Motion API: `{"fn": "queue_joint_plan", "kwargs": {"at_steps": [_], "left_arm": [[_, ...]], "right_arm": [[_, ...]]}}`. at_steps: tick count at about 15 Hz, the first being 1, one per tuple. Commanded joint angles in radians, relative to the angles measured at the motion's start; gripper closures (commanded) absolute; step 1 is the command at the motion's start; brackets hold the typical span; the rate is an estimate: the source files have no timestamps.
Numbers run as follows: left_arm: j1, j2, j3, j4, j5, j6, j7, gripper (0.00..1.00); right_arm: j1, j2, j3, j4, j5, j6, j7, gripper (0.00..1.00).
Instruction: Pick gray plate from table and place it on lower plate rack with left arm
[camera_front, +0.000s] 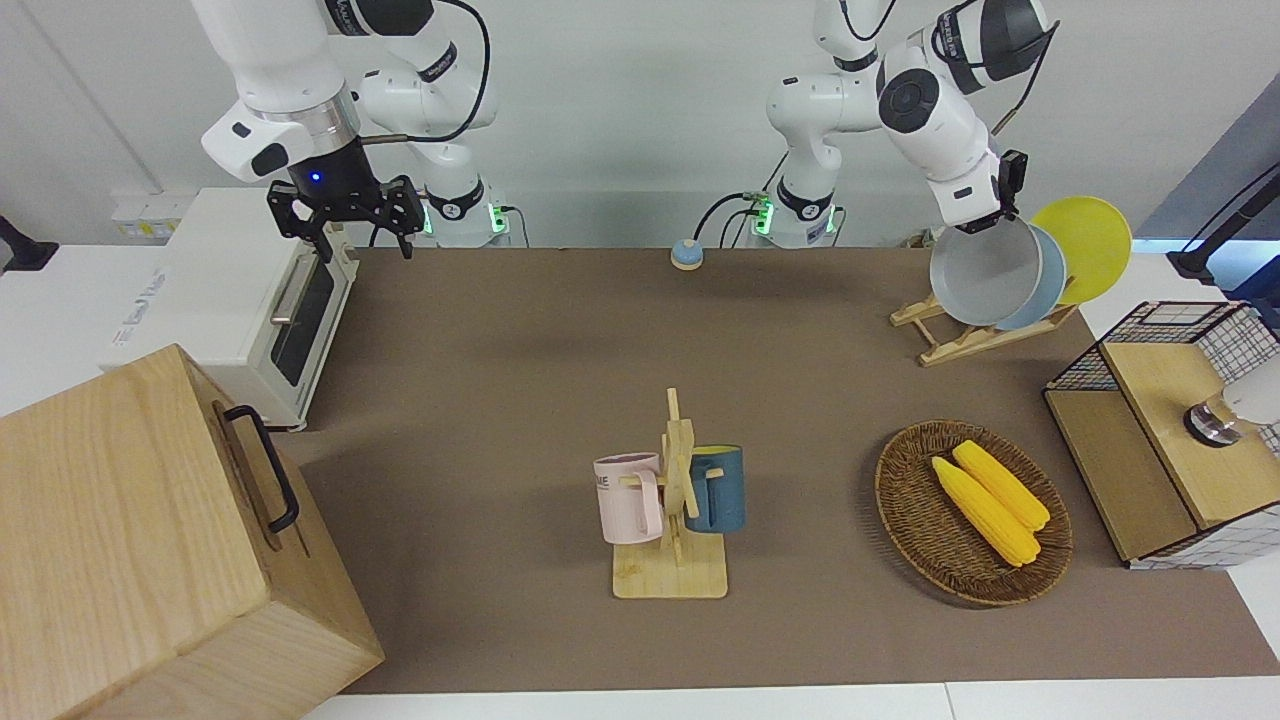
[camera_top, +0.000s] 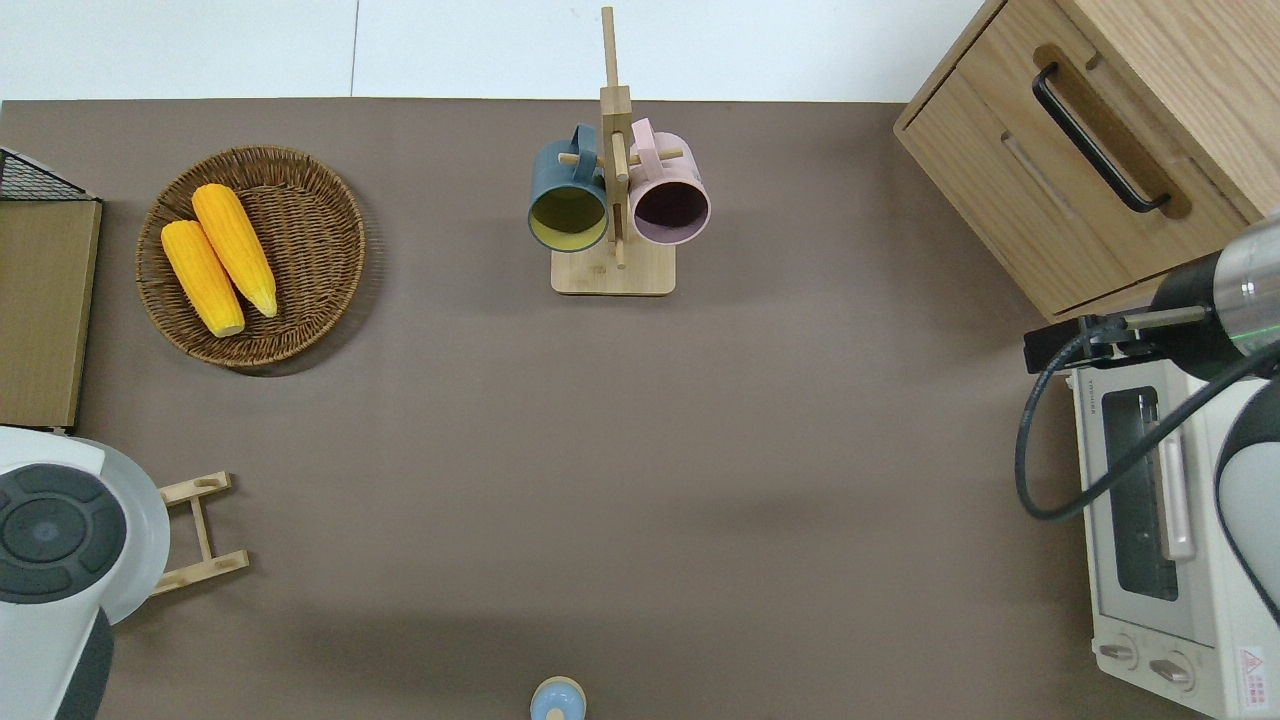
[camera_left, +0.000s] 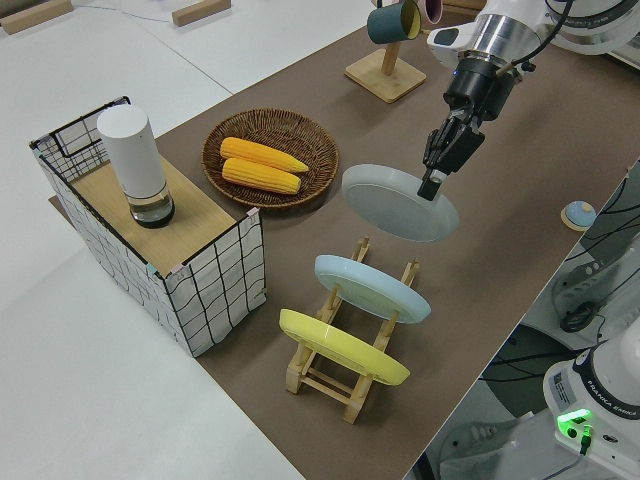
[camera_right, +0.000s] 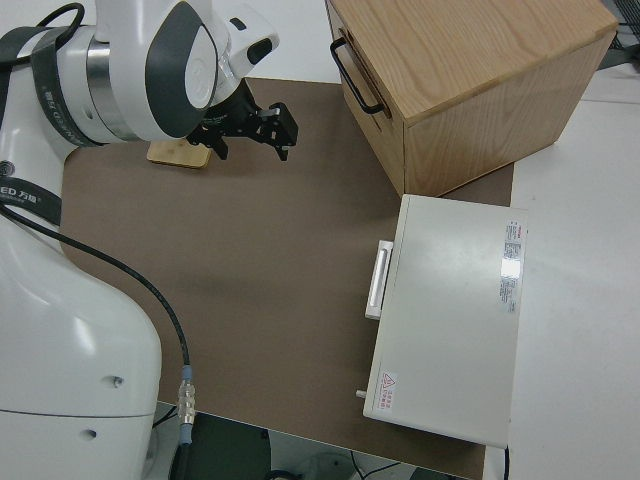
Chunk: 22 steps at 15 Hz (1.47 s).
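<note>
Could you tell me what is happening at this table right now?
The left tool grips the gray plate by its rim and holds it in the air over the lower plate rack. The light blue plate and yellow plate already sit in the rack. The right arm is parked.

- Both my arms are glossy white, built of rounded jointed segments with black round caps on the joints.
- The left arm (camera_front: 930, 110) carries a dark gray-black cap near its top and a black cable looping along it.
- The right arm (camera_front: 285, 90) has a brushed silver ring at the wrist, then a black section with a small blue light.
- The right pincer (camera_front: 342, 215) is black and angular; the left pincer (camera_left: 440, 165) is small and black too.
- Each base shows a black collar with green lights.
- A thick black cable with a metal plug runs along the right arm.
</note>
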Motion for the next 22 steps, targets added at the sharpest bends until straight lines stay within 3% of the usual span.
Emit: {"fn": "queue_joint_plan", "kwargs": {"at_steps": [1, 9, 19, 22], "left_arm": [[-0.022, 0.008, -0.006, -0.033, 0.041, 0.015, -0.071, 1.00], [-0.022, 0.023, -0.008, -0.088, 0.047, 0.067, -0.166, 1.00], [-0.023, 0.054, -0.008, -0.156, 0.127, 0.115, -0.284, 1.00], [-0.054, 0.087, -0.008, -0.179, 0.135, 0.113, -0.362, 1.00]], "right_arm": [[-0.022, 0.009, 0.020, 0.020, -0.003, -0.016, 0.013, 0.017], [-0.022, 0.009, 0.020, 0.020, -0.003, -0.016, 0.013, 0.017], [-0.022, 0.009, 0.020, 0.020, -0.003, -0.016, 0.013, 0.017], [-0.022, 0.009, 0.020, 0.021, -0.003, -0.016, 0.013, 0.017]]}}
